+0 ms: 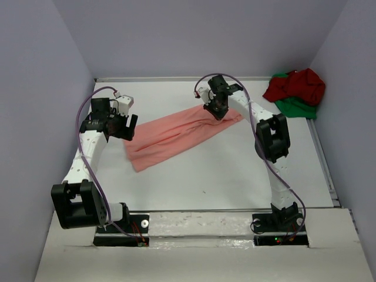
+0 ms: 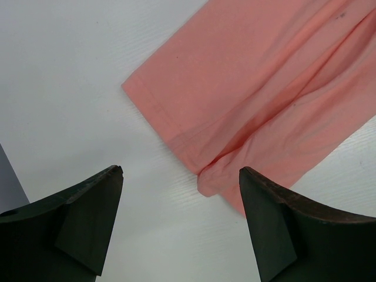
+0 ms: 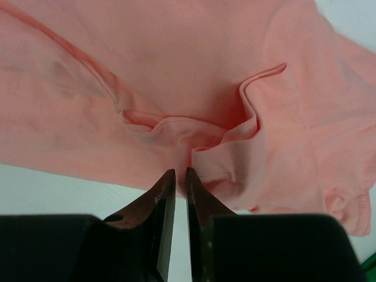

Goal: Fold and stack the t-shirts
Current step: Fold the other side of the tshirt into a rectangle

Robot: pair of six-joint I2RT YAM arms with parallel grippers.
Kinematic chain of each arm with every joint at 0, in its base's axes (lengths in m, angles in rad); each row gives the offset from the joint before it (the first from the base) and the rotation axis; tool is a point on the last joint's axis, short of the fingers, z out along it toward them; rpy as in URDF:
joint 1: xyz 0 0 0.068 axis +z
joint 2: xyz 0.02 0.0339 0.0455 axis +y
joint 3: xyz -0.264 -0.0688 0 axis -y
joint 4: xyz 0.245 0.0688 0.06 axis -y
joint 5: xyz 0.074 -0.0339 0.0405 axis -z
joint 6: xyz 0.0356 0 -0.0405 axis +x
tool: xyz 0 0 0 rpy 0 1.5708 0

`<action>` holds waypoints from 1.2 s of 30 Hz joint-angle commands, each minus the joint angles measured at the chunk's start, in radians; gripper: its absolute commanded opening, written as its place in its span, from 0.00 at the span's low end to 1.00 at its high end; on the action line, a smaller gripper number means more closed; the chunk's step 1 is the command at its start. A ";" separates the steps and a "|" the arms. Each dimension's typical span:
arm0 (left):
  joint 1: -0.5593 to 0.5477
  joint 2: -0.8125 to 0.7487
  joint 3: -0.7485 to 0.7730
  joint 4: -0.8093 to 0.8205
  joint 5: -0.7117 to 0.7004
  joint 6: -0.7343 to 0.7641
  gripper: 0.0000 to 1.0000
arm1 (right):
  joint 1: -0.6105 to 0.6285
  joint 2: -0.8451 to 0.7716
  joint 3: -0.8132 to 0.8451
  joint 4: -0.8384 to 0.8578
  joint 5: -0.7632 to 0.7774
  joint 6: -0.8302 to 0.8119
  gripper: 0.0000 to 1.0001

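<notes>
The left end effector (image 2: 181, 173) gapes wide, empty; the right end effector (image 3: 181, 174) is barely parted at the salmon-pink shirt (image 1: 182, 134), grip unclear. If it snags, lifting could drag the shirt askew.

The top view looks down from above and behind the arm bases (image 1: 200, 226) onto the whole tabletop (image 1: 235, 182). The left wrist view faces down past the left claw (image 2: 181, 171), close over one end of the salmon-pink shirt (image 2: 264, 88). The right wrist view peers past the right claw (image 3: 180, 171), very near that shirt's other end. All three views share the shirt.
</notes>
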 commanded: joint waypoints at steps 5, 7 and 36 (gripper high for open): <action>-0.001 -0.005 0.016 0.004 0.013 0.004 0.90 | -0.001 -0.080 -0.012 0.071 0.039 -0.011 0.23; -0.001 -0.004 0.017 0.002 0.013 0.005 0.90 | -0.001 -0.082 0.000 0.071 0.039 -0.013 0.24; -0.001 0.010 0.016 -0.001 0.021 0.005 0.90 | -0.001 -0.058 0.017 0.111 0.076 -0.020 0.35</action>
